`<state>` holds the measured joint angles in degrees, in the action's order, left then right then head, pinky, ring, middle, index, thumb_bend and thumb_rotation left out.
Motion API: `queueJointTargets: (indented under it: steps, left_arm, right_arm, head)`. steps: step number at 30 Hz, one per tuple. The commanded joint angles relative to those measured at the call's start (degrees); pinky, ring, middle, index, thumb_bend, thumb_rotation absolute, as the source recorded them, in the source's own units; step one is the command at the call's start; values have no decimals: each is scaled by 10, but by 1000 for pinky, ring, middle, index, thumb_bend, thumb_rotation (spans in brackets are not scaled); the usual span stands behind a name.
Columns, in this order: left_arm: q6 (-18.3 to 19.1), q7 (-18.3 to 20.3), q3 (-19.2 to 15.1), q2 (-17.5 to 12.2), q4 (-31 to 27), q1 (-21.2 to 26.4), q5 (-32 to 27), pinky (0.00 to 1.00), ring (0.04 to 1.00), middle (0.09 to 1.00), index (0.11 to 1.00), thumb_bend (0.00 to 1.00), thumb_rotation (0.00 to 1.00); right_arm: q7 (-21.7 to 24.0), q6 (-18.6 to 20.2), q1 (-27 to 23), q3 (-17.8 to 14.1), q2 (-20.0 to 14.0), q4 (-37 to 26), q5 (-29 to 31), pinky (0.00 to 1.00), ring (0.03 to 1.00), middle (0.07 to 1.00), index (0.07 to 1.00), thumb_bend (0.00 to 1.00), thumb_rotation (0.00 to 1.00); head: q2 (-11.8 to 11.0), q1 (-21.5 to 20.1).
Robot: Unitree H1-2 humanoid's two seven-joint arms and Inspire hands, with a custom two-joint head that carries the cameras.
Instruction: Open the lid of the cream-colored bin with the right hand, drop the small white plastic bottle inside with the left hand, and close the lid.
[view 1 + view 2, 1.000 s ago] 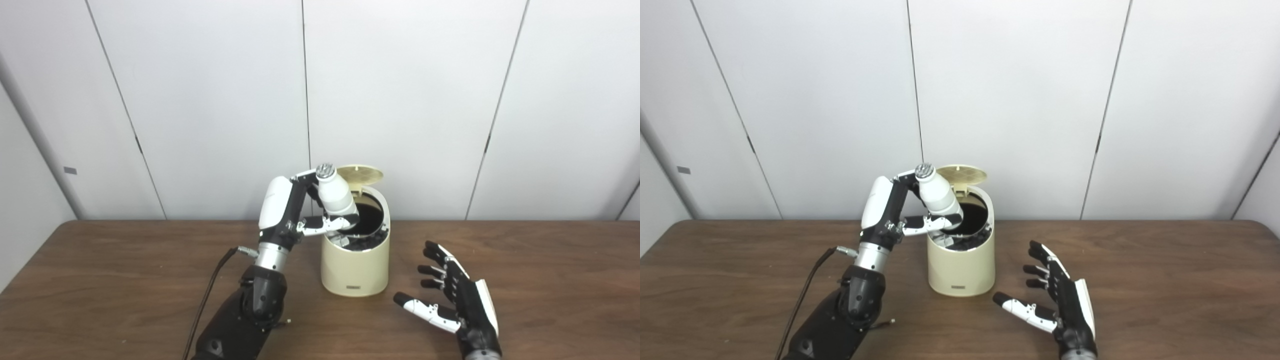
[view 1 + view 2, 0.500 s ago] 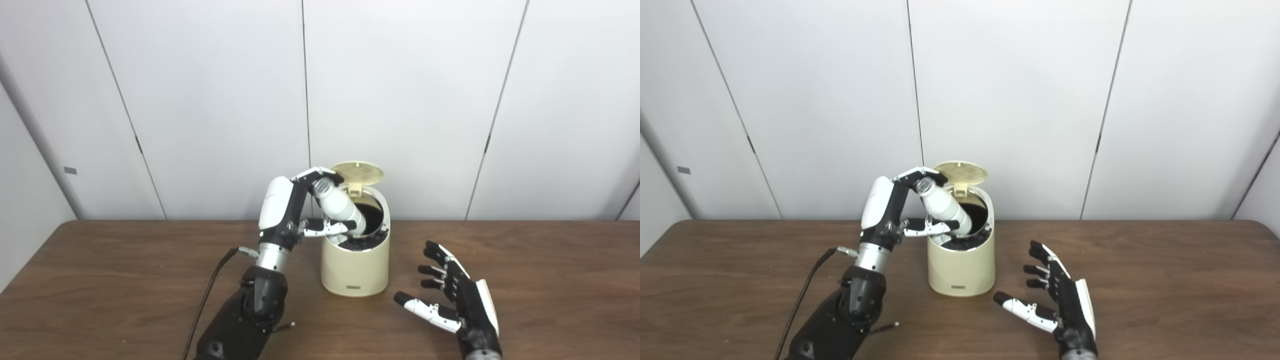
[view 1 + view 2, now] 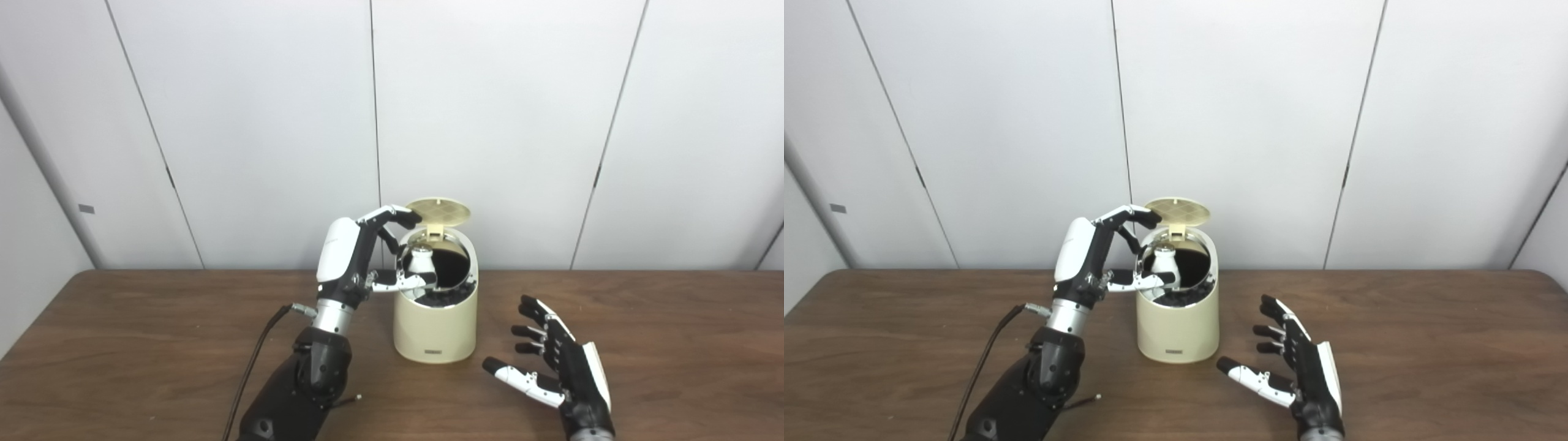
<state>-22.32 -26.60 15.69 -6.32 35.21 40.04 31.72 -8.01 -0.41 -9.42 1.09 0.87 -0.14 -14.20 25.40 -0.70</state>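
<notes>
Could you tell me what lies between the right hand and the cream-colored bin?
Only bare brown table separates the right hand from the bin; both eye views show it.

Bins: one bin (image 3: 435, 324), cream in color, standing on the surface.
Lids: one lid (image 3: 438, 210), round, tipped up at the back of the bin.
Bottles: one bottle (image 3: 421, 260), small and white, down inside the mouth of the bin.
Hands: two. One left hand (image 3: 361, 254) is up beside the bin, with its fingers (image 3: 401, 214) apart. One right hand (image 3: 560, 367) is low by the surface, with its fingers spread.
Cables: one black cable (image 3: 254, 361) by the left arm.
Surfaces: one brown wooden surface (image 3: 122, 343).
Wall panels: five, gray-white.
</notes>
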Motion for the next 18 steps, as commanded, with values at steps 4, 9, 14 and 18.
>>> queueJointTargets:
  steps: [4, 9, 14, 18]
  left_arm:
    - [6, 16, -3, 0, -4, 1, 1, 534, 611, 653, 665, 861, 32]
    - [-20, 47, -20, -2, -33, -18, -47, 480, 565, 615, 630, 773, 10]
    - [-26, 140, -47, -19, -111, -56, -157, 414, 524, 502, 513, 541, 0]
    - [7, 198, -80, -32, -181, -90, -227, 389, 492, 497, 491, 519, 0]
  right_arm:
    - [-2, -15, -19, 2, 2, -21, 2, 641, 742, 849, 838, 756, 260]
    - [-3, -15, -21, 2, 1, -18, 1, 641, 741, 850, 839, 755, 261]
    - [-2, -20, -22, 2, -3, -13, 1, 636, 742, 852, 842, 751, 259]
    - [0, -19, -22, 0, -3, -13, 7, 638, 744, 851, 840, 756, 266]
  head:
    - [-1, -1]
    - [-4, 0]
    - [-4, 3]
    - [-6, 4]
